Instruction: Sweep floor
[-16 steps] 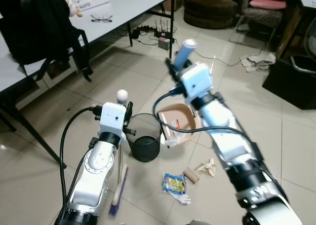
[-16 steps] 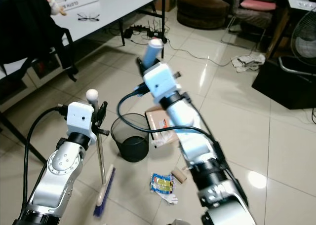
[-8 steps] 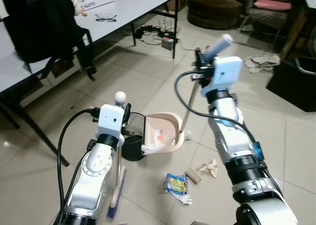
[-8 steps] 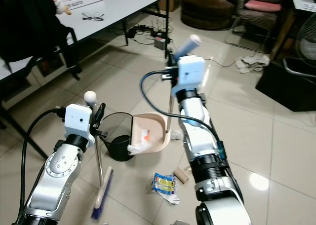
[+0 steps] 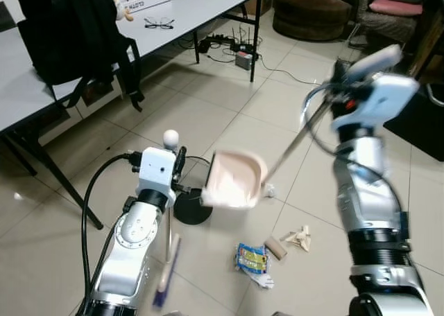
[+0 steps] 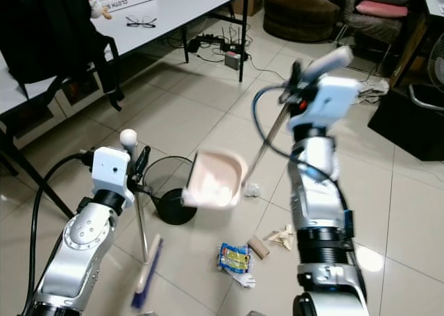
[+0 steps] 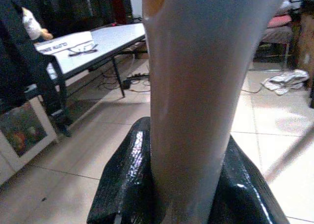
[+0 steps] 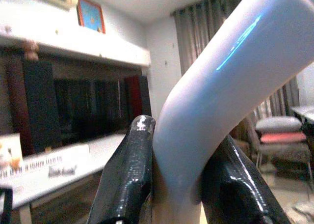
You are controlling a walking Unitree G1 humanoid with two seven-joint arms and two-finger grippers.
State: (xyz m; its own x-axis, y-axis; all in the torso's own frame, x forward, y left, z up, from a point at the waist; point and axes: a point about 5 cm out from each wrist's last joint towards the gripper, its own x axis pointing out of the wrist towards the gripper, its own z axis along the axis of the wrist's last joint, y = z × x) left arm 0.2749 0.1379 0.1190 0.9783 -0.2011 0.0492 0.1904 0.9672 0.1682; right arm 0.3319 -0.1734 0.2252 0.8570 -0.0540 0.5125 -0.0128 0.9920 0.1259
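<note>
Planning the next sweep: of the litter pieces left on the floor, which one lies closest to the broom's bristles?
The blue snack wrapper, the leftmost piece, lies closest to the broom; the cardboard tube and crumpled paper lie farther right.

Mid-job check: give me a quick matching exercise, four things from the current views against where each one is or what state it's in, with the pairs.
Things:
1. dustpan
2. broom
3. bin
4. snack wrapper

Places or states:
A. lying flat on the tiles in front of the robot
B. lifted off the floor on its long handle, held by the right gripper
C. standing on the floor between the two arms
D. upright, pole clamped in the left gripper, bristles on the floor

Pairs: 1-B, 2-D, 3-C, 4-A
</note>
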